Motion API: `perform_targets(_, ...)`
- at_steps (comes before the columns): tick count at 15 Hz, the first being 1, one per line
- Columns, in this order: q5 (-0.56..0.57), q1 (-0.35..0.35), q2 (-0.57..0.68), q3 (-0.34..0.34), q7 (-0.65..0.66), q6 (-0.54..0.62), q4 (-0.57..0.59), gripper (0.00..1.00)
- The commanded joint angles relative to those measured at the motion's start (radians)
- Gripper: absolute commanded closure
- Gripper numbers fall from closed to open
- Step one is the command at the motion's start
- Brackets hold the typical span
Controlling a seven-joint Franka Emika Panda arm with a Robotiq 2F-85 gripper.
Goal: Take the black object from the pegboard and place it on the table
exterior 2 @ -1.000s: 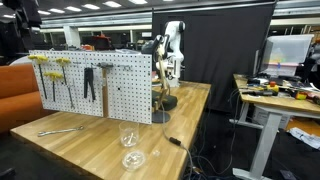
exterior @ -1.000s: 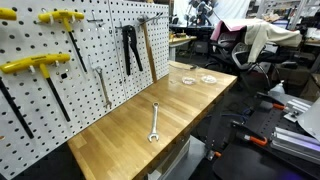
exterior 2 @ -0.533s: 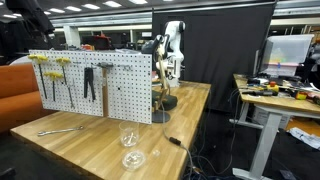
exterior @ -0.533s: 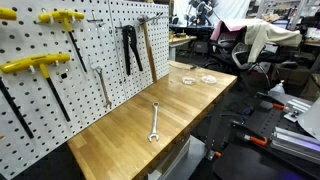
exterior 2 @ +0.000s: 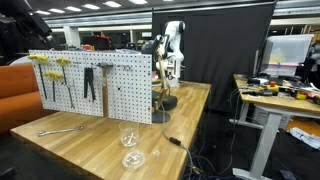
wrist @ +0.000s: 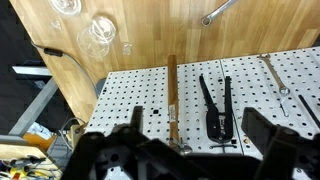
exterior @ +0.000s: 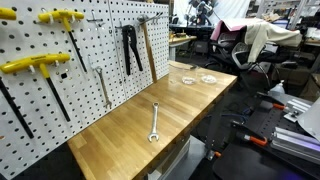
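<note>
The black pliers hang on the white pegboard next to a wooden-handled hammer. They show in both exterior views and in the wrist view. The pegboard stands along the wood-topped table. My gripper is open and empty, well away from the board, with the pliers framed between its two fingers. The arm stands at the far end of the table.
A silver wrench lies on the table, also in the wrist view. Two clear glass pieces sit near the table's end. Yellow T-handle tools and a hanging wrench are on the board. A black cable trails off the table.
</note>
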State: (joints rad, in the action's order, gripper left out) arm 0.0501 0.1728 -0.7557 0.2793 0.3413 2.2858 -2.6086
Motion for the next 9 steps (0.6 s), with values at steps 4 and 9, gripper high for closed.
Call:
perform_targets(4, -0.04, 0.003, 0.01, 0.015, 0.008, 0.026, 0.0, 0.0)
perform_targets(9, -0.122, 0.009, 0.06, 0.096, 0.118, 0.114, -0.006, 0.0)
